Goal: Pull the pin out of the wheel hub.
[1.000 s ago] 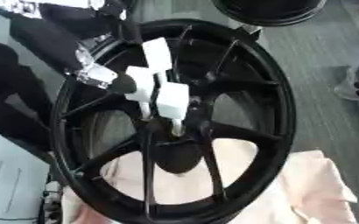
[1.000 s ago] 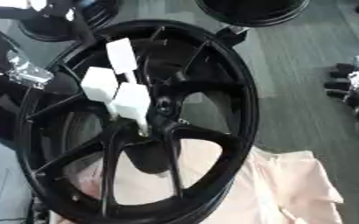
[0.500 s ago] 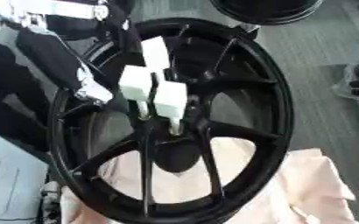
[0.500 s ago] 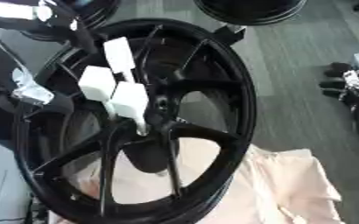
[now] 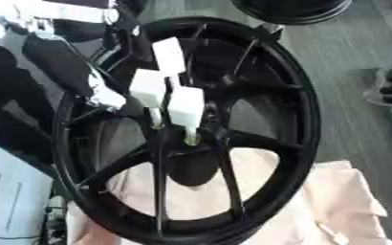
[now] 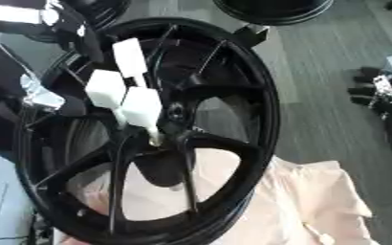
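A big black spoked wheel (image 5: pixel 296 103) stands tilted on a pale pink cloth (image 5: pixel 350 201). Three pins with white block heads (image 5: pixel 185 106) stick out of the hub (image 5: pixel 191 143), close together. My left arm reaches in from the upper left. Its silver wrist (image 5: pixel 107 98) lies just left of the leftmost white block (image 5: pixel 147 88). The left hand (image 5: pixel 125 106) is a dark shape against the spokes, and whether it holds that block is unclear. At the right edge, away from the wheel, my right hand (image 6: pixel 373 88) rests with relaxed fingers.
A second black wheel (image 5: pixel 296 9) lies on the grey floor at the top. A white sheet (image 5: pixel 7 196) shows at the lower left. Grey floor lies between the wheel and my right hand.
My left forearm has come further into view and its wrist has sunk a little beside the leftmost pin. The pins stay in the hub. The view has shifted slightly.
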Available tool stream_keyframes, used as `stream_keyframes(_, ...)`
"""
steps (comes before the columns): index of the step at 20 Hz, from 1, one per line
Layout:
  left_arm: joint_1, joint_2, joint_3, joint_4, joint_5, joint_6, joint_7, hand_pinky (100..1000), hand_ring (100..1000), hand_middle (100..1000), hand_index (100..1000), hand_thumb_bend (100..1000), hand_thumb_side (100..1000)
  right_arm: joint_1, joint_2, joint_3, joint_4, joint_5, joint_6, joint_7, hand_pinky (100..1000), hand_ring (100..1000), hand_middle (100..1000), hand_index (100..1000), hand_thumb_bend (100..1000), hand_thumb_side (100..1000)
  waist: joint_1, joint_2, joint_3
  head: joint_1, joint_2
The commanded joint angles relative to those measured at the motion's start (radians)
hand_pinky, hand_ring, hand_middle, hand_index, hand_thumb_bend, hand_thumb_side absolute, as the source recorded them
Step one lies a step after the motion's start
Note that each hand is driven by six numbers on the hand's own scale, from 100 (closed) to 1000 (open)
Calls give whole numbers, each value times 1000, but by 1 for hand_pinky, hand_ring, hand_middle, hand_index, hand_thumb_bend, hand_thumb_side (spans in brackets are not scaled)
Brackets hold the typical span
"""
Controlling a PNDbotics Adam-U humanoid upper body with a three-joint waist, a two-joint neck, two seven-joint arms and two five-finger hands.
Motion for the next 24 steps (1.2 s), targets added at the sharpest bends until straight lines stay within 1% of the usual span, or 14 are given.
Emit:
stream_keyframes(1,-12,15,21,-1,-4,34,-24,757,760,697,773,498,455,-9,-35,-4,-12,7,-2,4,760,725,732,811,100,720,-4,-20,-1,2,0)
stream_keyframes(8,-9,5,18,10,0,31,-24,756,761,718,778,487,453,-9,-34,-3,-13,8,-1,6,760,725,733,811,100,722,-5,-19,-2,2,1)
stream_keyframes(24,-16,-29,-7,59,-27,-17,-24,757,764,731,789,498,448,-11,-32,1,-14,11,4,7,758,724,733,810,100,725,-6,-17,-6,4,2)
